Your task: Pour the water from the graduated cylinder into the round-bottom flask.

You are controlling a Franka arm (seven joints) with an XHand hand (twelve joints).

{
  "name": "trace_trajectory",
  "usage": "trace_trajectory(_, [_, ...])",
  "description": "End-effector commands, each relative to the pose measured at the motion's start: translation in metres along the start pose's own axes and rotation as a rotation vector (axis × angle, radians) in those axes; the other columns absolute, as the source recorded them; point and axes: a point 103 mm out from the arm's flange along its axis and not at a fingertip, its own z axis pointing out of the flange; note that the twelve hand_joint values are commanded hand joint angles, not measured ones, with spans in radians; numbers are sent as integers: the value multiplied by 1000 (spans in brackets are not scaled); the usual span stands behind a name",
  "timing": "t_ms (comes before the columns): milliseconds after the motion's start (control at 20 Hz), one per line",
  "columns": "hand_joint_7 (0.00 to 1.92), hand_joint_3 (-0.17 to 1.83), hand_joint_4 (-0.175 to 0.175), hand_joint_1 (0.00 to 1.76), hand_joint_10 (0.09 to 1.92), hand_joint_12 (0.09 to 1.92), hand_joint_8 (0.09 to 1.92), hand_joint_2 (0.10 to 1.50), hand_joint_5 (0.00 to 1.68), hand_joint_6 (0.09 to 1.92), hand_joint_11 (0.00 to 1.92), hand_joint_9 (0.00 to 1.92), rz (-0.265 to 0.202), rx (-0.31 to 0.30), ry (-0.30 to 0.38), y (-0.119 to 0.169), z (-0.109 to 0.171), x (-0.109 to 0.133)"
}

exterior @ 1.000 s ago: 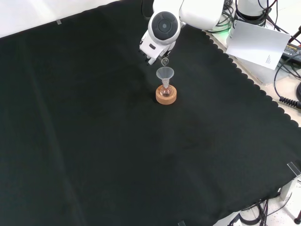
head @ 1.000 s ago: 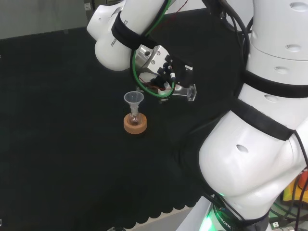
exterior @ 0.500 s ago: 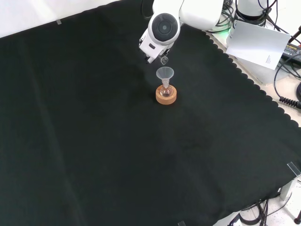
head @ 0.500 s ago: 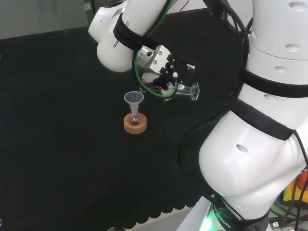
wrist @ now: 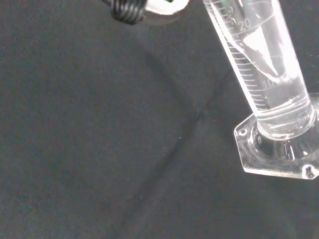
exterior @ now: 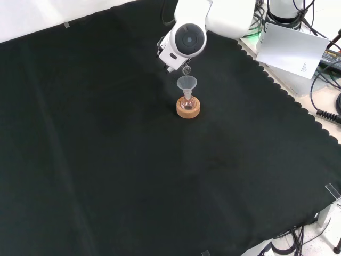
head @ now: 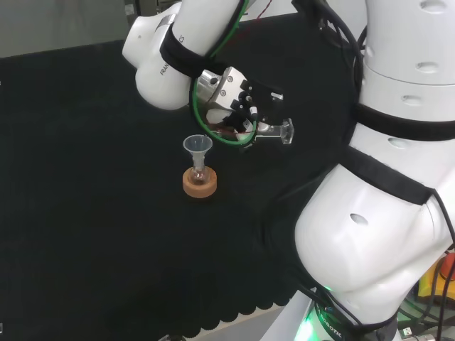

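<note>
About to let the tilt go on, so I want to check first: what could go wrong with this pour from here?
1. The graduated cylinder lies almost level in the hand, its mouth beside the funnel, not plainly over it; water could fall on the black cloth.
2. The funnel sits tall in the small round-bottom flask on the cork ring; a nudge from the cylinder might tip it.

1 graduated cylinder (wrist: 264, 69), 1 funnel (head: 197, 145), 1 flask (head: 199, 172) (cork stand (head: 200, 185))
</note>
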Motion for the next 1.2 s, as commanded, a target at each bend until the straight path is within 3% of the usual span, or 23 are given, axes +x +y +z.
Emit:
trace_trajectory(50, [1360, 441, -175, 1161, 87, 654, 212, 895, 1013, 1032, 1366, 1508, 9, 30, -42, 1, -5, 3])
trace_trajectory(1200, [1359, 447, -175, 1160, 87, 652, 205, 893, 1011, 1036, 1369, 1509, 89, 146, -171, 0, -22, 5])
